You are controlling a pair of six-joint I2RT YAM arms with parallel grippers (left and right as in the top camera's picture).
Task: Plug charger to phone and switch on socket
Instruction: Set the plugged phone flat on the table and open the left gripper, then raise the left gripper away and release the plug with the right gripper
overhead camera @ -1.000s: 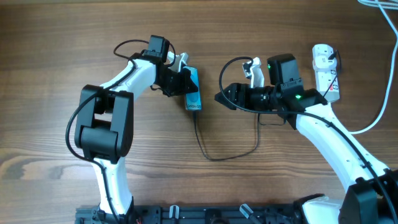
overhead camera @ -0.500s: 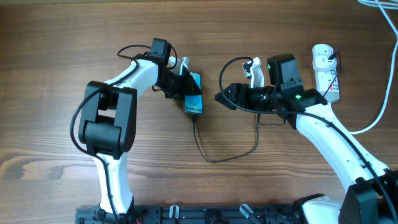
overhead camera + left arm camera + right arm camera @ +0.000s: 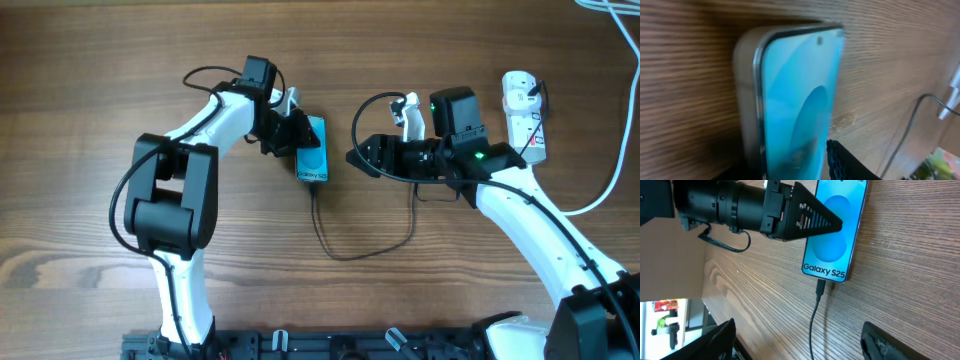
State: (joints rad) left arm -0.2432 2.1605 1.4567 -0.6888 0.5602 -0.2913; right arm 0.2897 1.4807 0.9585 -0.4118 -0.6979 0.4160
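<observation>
The phone [image 3: 313,150] lies on the wooden table with its teal screen up, "Galaxy S25" at its near short edge [image 3: 832,235]. My left gripper [image 3: 297,135] is opening at its left long edge, and one black finger [image 3: 845,162] lies over the screen [image 3: 795,100]. The charger's thin black cable [image 3: 345,255] runs to the phone's near edge, with its tip in the port [image 3: 821,287]. My right gripper [image 3: 352,158] is open and empty just right of the phone, and the cable [image 3: 812,325] passes beneath it. The white socket [image 3: 522,115], with its red-marked switch, lies at the far right.
A thick white cord [image 3: 622,140] curves along the table's right edge. The arm's own black cable [image 3: 370,100] loops round my right wrist. The left arm's black body [image 3: 735,205] reaches across the top of the right wrist view.
My left gripper has shifted and turned the phone slightly, its near end swinging a little right. The right arm has not moved.
</observation>
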